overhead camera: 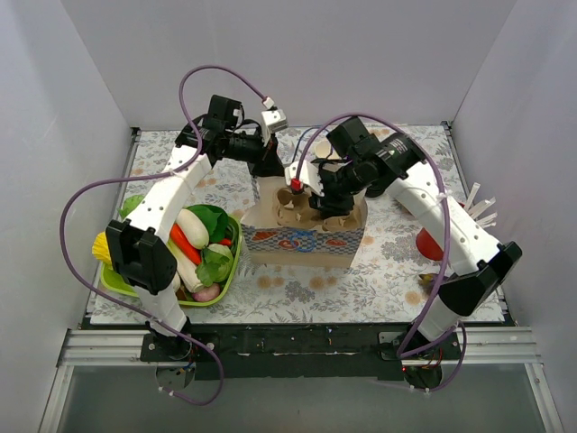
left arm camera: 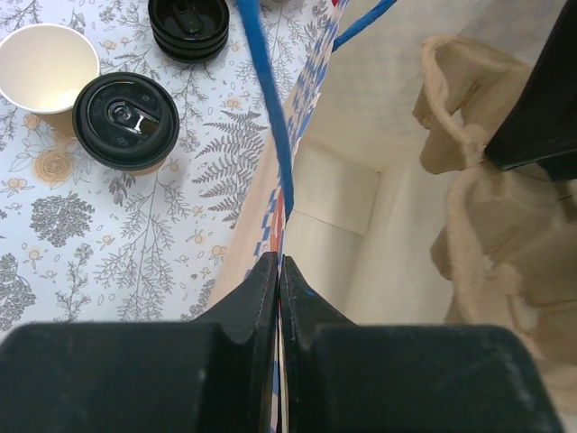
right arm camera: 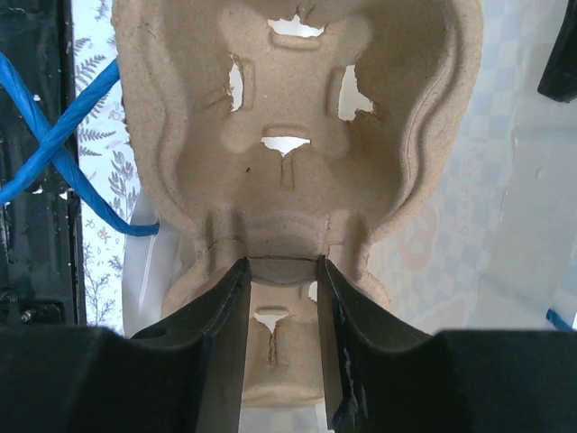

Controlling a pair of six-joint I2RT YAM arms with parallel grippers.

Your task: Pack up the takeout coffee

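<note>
We take the paper bag [overhead camera: 302, 242] as our landmark. It stands open near the middle of the table [overhead camera: 388, 271], with flowered cloth showing all around it. Left of the bag lies a green tray [overhead camera: 233, 262] heaped with vegetables. In the bag's mouth sits the brown cardboard cup carrier [right arm camera: 297, 117], its moulded hollows facing the right wrist camera. Right of the bag, partly behind the right arm, stands a red cup [overhead camera: 431, 242] of white sticks.

The left gripper [left arm camera: 279, 269] is at the far left corner of the bag's rim. Its fingers are pressed together with the bag's wall pinched between them (a blue handle [left arm camera: 269, 108] runs up from just above the pinch). The right gripper [right arm camera: 281, 271] reaches into the bag from above and clamps the ridge at the carrier's middle between its two fingers.

The takeout coffee [left arm camera: 126, 122] stands upright outside the bag with its black lid on. It is on the cloth beyond the wall that the left gripper pinches. It is apart from the left fingers, and the bag's wall lies between it and the right gripper. Just beside it, farther from the bag, is an open cup [left arm camera: 45, 61] with a white inside. Near both is a short stack of black lids [left arm camera: 187, 27]. In the top view we cannot make out the coffee, because the right arm covers that spot.
</note>
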